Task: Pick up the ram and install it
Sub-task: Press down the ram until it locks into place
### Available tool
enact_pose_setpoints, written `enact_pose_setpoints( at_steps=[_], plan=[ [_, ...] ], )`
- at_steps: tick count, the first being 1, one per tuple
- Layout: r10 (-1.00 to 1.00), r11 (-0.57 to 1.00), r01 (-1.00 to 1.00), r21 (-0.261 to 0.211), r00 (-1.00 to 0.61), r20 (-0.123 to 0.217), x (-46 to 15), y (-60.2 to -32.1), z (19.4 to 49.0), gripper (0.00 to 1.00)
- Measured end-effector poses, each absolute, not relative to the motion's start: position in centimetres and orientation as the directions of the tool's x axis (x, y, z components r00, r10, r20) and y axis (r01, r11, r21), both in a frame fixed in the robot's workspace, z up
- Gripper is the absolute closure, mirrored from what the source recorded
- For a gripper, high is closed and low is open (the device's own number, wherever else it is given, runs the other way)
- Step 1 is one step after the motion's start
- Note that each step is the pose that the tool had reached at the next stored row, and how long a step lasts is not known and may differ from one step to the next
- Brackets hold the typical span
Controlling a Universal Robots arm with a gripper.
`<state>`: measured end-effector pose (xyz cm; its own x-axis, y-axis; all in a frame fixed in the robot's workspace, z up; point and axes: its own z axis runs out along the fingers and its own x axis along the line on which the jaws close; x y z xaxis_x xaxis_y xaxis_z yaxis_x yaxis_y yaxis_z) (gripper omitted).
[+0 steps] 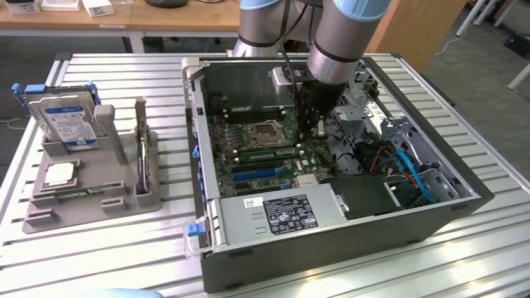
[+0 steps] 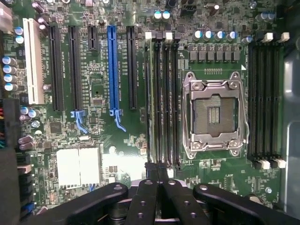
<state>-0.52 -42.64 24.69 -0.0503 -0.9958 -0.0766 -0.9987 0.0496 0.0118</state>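
The ram (image 1: 265, 146) is a long green stick standing on edge in a memory slot beside the empty processor socket (image 1: 263, 131), inside the open computer case. In the wrist view the ram (image 2: 159, 93) runs edge-on among the dark slots next to the socket (image 2: 213, 115). My gripper (image 1: 317, 133) reaches down into the case at the end of those slots on the exterior view's right. Its black fingers (image 2: 152, 197) are shut together, and the gripper (image 2: 160, 171) sits right over the near end of the stick. I cannot tell whether they touch.
The case wall (image 1: 331, 239) rings the motherboard, with cables (image 1: 406, 167) and a black box (image 1: 368, 192) towards the exterior view's right. On the slatted table, a grey fixture (image 1: 91, 205) holds a blue-labelled hard drive (image 1: 71, 121) and a square silver chip (image 1: 59, 176).
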Motion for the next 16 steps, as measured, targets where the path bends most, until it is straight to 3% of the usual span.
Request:
enact_pose_setpoints(
  at_steps=[16],
  plan=[
    [-0.996,0.050,-0.999,0.012,-0.050,-0.077,-0.5,-42.6,23.1,0.90]
  ],
)
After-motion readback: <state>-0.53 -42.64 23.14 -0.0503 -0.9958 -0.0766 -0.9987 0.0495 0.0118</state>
